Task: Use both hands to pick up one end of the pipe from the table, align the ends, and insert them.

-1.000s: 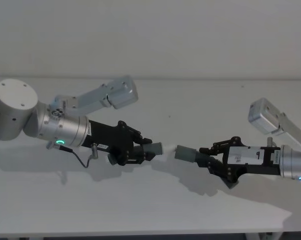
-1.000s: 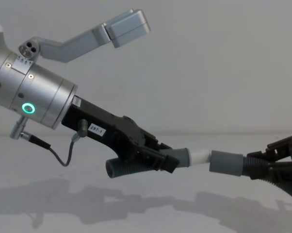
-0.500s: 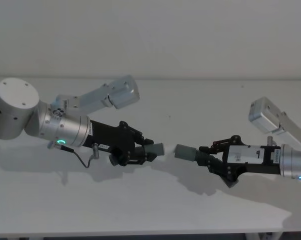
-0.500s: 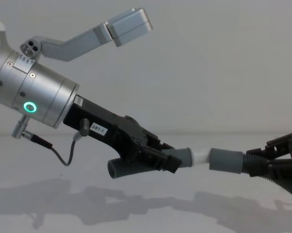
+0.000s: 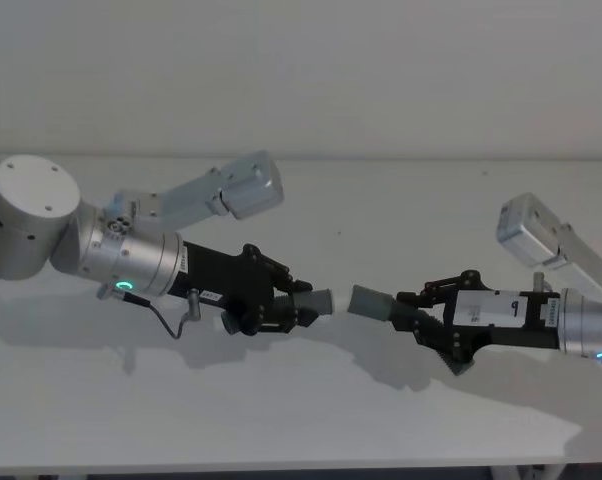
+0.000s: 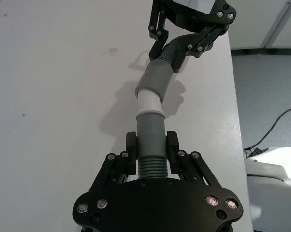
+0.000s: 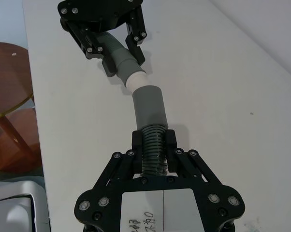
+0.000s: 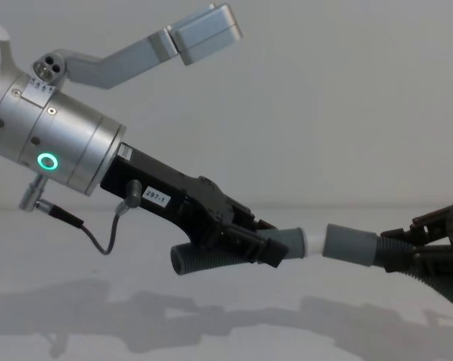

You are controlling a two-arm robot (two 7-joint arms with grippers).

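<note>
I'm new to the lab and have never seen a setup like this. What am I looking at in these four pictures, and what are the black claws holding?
It is a two-armed robot at a white table. One picture looks down from its head, one looks across from its chest, and two come from cameras on its wrists. Each silver arm ends in a black two-finger claw. The left gripper is shut on one ribbed grey pipe piece with a white tip. The right gripper is shut on the other pipe piece. Both pieces are held above the table, collar ends facing, the tip at the mouth of the other collar.

two pipe pieces (image 5: 316,301) (image 5: 373,304) (one per gripper), two grippers (image 5: 281,305) (image 5: 421,320), one table (image 5: 311,400)
</note>
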